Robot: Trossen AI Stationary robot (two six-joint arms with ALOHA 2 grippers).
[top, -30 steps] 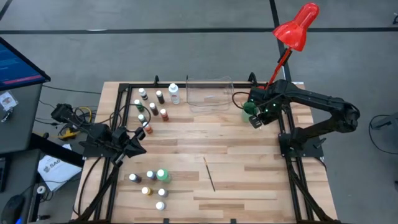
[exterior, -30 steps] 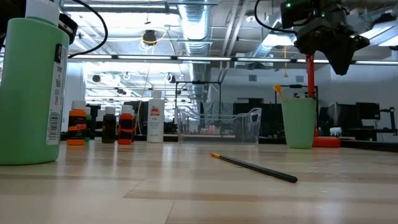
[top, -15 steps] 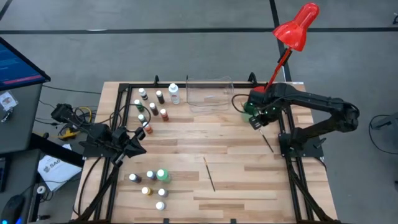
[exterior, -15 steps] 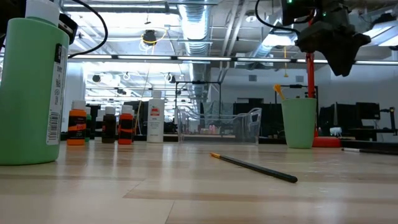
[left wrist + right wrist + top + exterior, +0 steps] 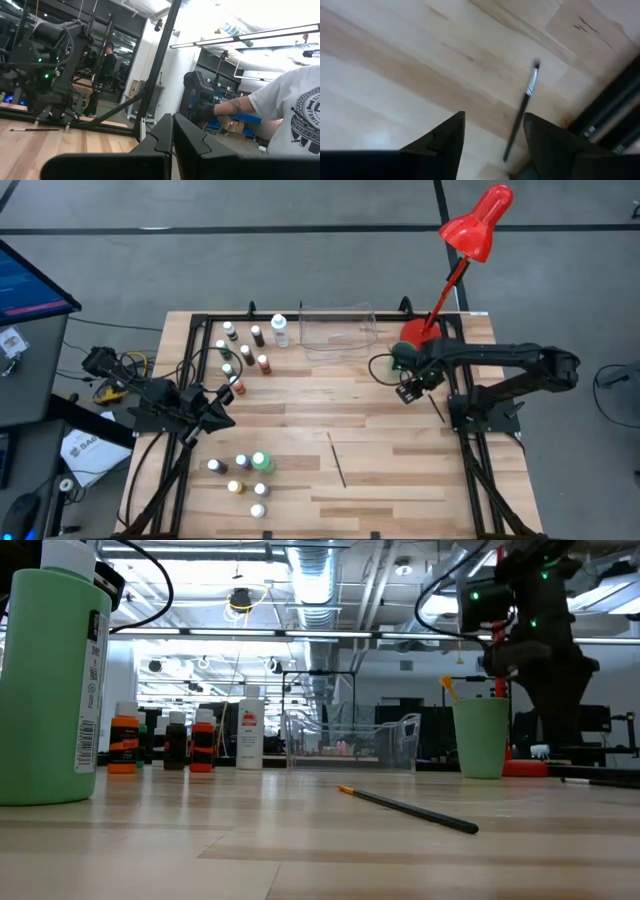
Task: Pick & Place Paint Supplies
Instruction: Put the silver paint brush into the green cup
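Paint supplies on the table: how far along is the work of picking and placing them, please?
Done: a yellow-tipped brush seems to stand in the green cup. In hand: nothing; the right hand is open above the edge brush, which lies on the wood. The left hand waits shut. Left: that brush, the middle brush, the far bottles and the near bottles.

Bottles (image 5: 246,350) upright — 2 brushes (image 5: 337,459) flat.
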